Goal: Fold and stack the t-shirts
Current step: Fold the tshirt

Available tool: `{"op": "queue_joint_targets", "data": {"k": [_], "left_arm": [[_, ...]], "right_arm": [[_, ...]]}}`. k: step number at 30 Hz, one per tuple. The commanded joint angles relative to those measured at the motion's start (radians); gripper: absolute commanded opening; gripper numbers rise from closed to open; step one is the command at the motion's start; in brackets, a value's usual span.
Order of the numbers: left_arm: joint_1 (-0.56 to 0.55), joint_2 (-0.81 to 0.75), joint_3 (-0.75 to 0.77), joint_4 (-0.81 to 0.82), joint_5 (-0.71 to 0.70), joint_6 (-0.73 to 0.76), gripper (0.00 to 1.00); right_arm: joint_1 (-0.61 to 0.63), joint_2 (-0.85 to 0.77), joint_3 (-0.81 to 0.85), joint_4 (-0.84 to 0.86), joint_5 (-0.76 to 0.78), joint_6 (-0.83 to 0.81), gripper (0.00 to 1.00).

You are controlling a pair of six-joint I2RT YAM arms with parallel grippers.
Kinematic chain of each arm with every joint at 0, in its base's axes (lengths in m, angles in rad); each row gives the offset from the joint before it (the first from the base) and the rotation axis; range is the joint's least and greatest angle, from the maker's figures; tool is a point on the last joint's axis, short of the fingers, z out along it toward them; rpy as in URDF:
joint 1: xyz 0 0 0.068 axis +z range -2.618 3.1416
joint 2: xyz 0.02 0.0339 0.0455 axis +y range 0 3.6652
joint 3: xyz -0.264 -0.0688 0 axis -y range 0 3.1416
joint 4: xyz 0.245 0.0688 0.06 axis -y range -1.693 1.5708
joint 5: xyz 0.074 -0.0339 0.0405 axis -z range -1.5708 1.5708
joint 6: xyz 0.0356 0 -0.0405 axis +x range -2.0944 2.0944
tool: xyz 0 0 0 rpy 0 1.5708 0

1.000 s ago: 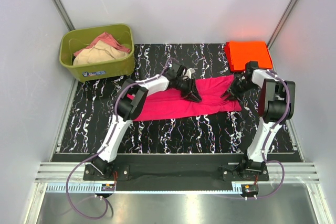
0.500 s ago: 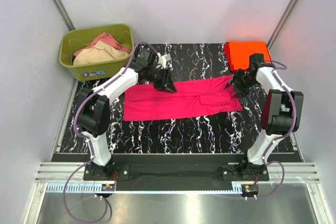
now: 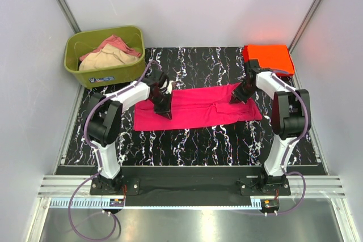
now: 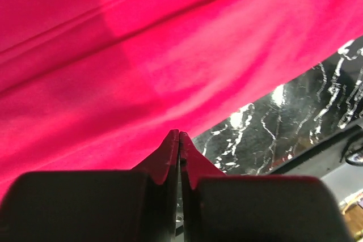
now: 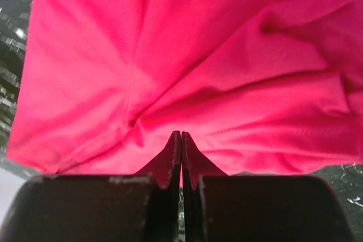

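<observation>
the pink t-shirt [image 3: 204, 109] lies spread flat on the table [image 3: 187, 140]. the folded orange t-shirt [image 3: 267, 59] sits beyond its right end. my right end effector [image 5: 181, 135] is shut empty over its bunched cloth. the left end effector [image 4: 178, 135] is pressed together over its left part.

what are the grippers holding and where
Both are shut empty over the pink t-shirt: left gripper over its left part, right gripper over its right part.
</observation>
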Motion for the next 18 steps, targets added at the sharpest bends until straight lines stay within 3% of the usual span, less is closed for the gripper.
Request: {"op": "queue_joint_targets", "data": {"k": [1,12,18], "left_arm": [[0.000,-0.015,-0.008,0.020,-0.060,0.025,0.02],[0.000,0.057,-0.048,0.025,-0.165,0.002,0.02],[-0.002,0.003,-0.102,0.037,-0.155,-0.028,0.03]], "right_arm": [[0.011,0.013,0.032,0.025,0.071,0.045,0.00],[0.071,0.129,0.054,0.095,0.174,0.010,0.00],[0.122,0.220,0.138,0.124,0.223,-0.030,0.00]]}}
